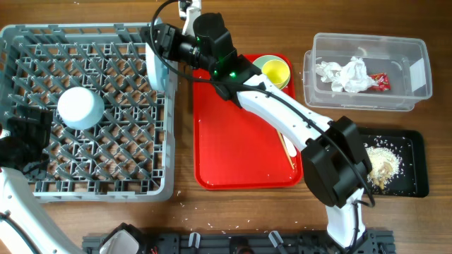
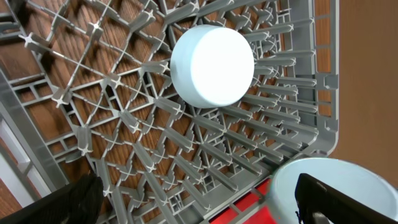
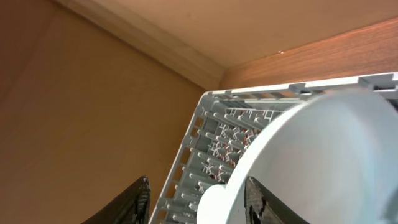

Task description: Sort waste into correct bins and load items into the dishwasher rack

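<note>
1. The right tool (image 3: 196, 188) reaches across the tabletop (image 1: 185, 141) to the right edge of the rack (image 1: 92, 189). Its fingers stand apart on either side of the plate (image 3: 323, 155).
2. The plate stands on edge at that side of the rack. Its rim is close to one finger, and a gap shows on the other side.
3. The left tool (image 2: 196, 191) hangs over the near left part of the rack, spread wide with nothing between its fingers.
4. A white bowl (image 1: 80, 107) sits upside down on the pegs in the left half of the rack.
5. On the red tray (image 1: 233, 141) beside the rack, a yellow cup (image 1: 275, 70) sits at the far right corner and chopsticks (image 1: 288, 144) lie along the right edge, partly under the arm.
6. The clear tub (image 1: 367, 39) at the far right holds crumpled tissue (image 1: 346, 74) and a red wrapper (image 1: 380, 82).
7. The black tray (image 1: 417, 169) in front of the tub carries a heap of rice (image 1: 381, 161), with grains scattered around it.
</note>
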{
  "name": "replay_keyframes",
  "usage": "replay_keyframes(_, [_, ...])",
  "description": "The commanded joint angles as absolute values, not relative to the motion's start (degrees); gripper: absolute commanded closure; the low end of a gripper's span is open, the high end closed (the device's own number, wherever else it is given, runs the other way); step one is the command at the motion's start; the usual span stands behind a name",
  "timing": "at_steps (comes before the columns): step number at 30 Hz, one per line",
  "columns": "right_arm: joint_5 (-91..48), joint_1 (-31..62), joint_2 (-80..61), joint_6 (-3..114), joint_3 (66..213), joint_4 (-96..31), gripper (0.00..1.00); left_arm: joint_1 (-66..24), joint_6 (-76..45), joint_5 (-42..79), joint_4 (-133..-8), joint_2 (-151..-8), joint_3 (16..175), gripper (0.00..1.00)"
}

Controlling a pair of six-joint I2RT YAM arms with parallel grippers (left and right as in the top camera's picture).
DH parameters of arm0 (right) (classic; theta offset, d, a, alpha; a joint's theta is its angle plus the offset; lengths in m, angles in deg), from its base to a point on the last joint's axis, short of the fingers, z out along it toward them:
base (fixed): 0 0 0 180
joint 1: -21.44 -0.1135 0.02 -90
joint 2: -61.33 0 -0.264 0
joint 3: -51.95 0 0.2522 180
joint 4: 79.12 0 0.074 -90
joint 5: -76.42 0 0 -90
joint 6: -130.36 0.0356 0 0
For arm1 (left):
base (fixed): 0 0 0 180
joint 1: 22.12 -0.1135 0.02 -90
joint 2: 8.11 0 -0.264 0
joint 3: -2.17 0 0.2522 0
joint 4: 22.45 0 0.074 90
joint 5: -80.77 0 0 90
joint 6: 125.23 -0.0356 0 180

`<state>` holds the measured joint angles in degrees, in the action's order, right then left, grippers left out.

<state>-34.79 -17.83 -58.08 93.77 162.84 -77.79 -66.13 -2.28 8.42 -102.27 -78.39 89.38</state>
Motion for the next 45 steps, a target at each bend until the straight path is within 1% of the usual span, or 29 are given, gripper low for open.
replay_keyframes(1, [-38.86, -17.72, -57.84, 89.37, 163.38, -77.77, 0.46, -66.5, -1.74, 8.04, -102.3, -78.34, 89.34, 0.0])
replay_keyframes(2, [-38.92, -17.52, -56.71, 88.24, 163.38, -77.15, 0.42, -66.5, -1.74, 8.04, -102.3, -78.34, 89.34, 0.0])
replay_keyframes(3, [-38.42, -17.15, -54.96, 86.66, 163.38, -75.43, 0.32, -66.5, -1.74, 8.04, -102.3, -78.34, 89.34, 0.0])
replay_keyframes(4, [-37.98, -16.5, -52.71, 84.91, 163.38, -73.09, 0.15, -66.5, -1.74, 8.04, -102.3, -78.34, 89.34, 0.0])
replay_keyframes(5, [-37.48, -15.91, -51.15, 83.84, 163.38, -70.84, 0.09, -66.5, -1.74, 8.04, -102.3, -78.34, 89.34, 0.0])
replay_keyframes(7, [-34.05, -14.09, -46.89, 81.15, 163.38, -63.34, 0.07, -66.5, -1.74, 8.04, -102.3, -78.34, 89.34, 0.0])
replay_keyframes(10, [-21.26, -10.55, -40.68, 78.38, 163.38, -47.62, 0.07, -66.5, -1.74, 8.04, -102.3, -78.34, 89.34, 0.0])
replay_keyframes(13, [-15.25, -5.74, -39.4, 71.78, 163.38, -36.3, 0.08, -66.5, -1.74, 8.04, -102.3, -78.34, 89.34, 0.0])
replay_keyframes(14, [-13.79, -4.54, -39.85, 71.34, 163.36, -33.4, 0.09, -66.5, -1.74, 8.04, -102.3, -78.34, 89.34, 0.0])
replay_keyframes(15, [-10.75, -3.25, -40.58, 71.49, 163.36, -29.4, 0.1, -66.5, -1.74, 8.04, -102.3, -78.34, 89.34, 0.0])
replay_keyframes(17, [-3.99, -0.98, -42.24, 72.52, 163.3, -22.18, 0.16, -66.5, -1.74, 8.04, -102.3, -78.34, 89.34, 0.0])
replay_keyframes(22, [-4.3, 1.06, -48.29, 71.82, 163.1, -18.82, 0.36, -66.5, -1.74, 8.04, -102.3, -78.34, 89.34, 0.0])
replay_keyframes(24, [-6.62, 1.06, -50.63, 71.84, 163.1, -19.12, 0.4, -66.5, -1.74, 8.04, -102.3, -78.34, 89.34, 0.0])
replay_keyframes(27, [-7.62, 1.06, -53.12, 71.84, 163.1, -19.45, 0.47, -66.5, -1.74, 8.04, -102.3, -78.34, 89.34, 0.0])
replay_keyframes(30, [-7.64, 1.06, -53.65, 71.82, 163.1, -19.19, 0.49, -66.5, -1.74, 8.04, -102.3, -78.34, 89.34, 0.0])
replay_keyframes(35, [-10.86, 0.88, -53.65, 71.8, 163.01, -17.75, 0.55, -66.5, -1.74, 8.04, -102.3, -78.34, 89.34, 0.0])
replay_keyframes(41, [-10.88, -0.76, -53.65, 70.71, 159.47, -17.83, 0.53, -66.5, -1.74, 8.04, -102.3, -78.34, 89.34, 0.0])
replay_keyframes(42, [-10.84, -1.22, -53.65, 70.05, 159.45, -18.07, 0.5, -66.5, -1.74, 8.04, -102.3, -78.34, 89.34, 0.0])
replay_keyframes(45, [-10.86, -1.76, -53.65, 68.89, 159.47, -18.58, 0.5, -66.5, -1.74, 8.04, -102.3, -78.34, 89.34, 0.0])
